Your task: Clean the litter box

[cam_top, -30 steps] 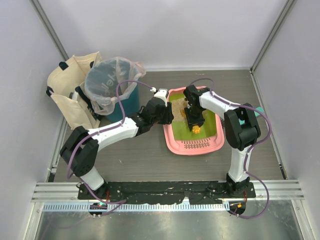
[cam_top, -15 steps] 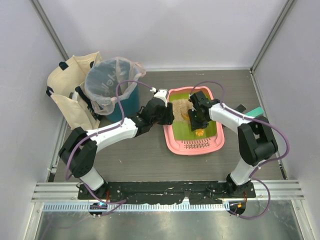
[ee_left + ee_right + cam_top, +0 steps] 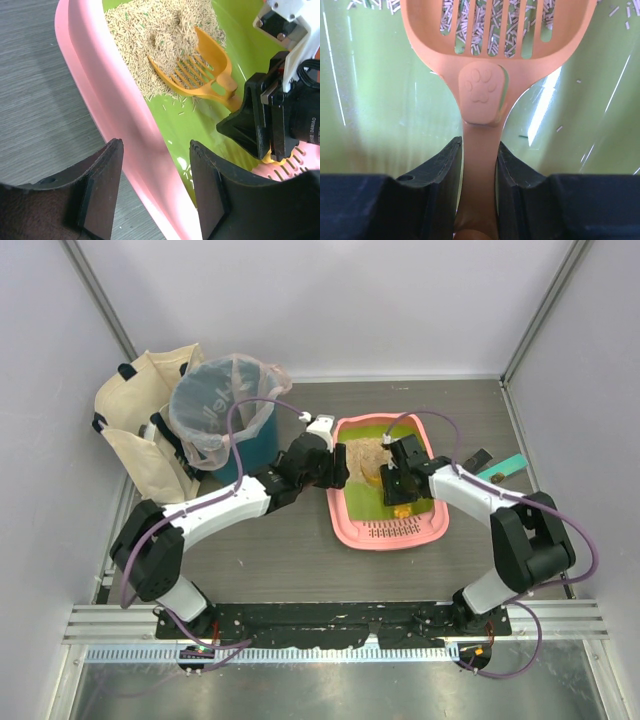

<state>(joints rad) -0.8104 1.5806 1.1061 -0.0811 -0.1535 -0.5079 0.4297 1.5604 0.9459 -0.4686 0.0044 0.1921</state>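
Pinching the orange scoop (image 3: pixel 480 95) in the right hand (image 3: pixel 479 152), blade in litter (image 3: pixel 145 40) at 12 o'clock inside the litter box (image 3: pixel 345 515) on the tabletop (image 3: pixel 270 550). Straddling its 9 o'clock wall with the left hand (image 3: pixel 155 170), wide.

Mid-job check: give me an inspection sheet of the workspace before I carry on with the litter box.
Surface: dark wood-grain table; no stray litter seen beside the box in the left wrist view.
Job's things: litter box, pink with a green floor, litter heaped at its far end; orange scoop pushed into the heap.
Clutter: teal strip and black item to the right of the box; lined bin and cloth bag at far left.
Grippers: left gripper open, straddling the box's left wall; right gripper shut on the scoop handle.
Cables: purple cables loop above both arms; one crosses the bin in the top view.
Surroundings: pale walls; metal rail at the near edge.
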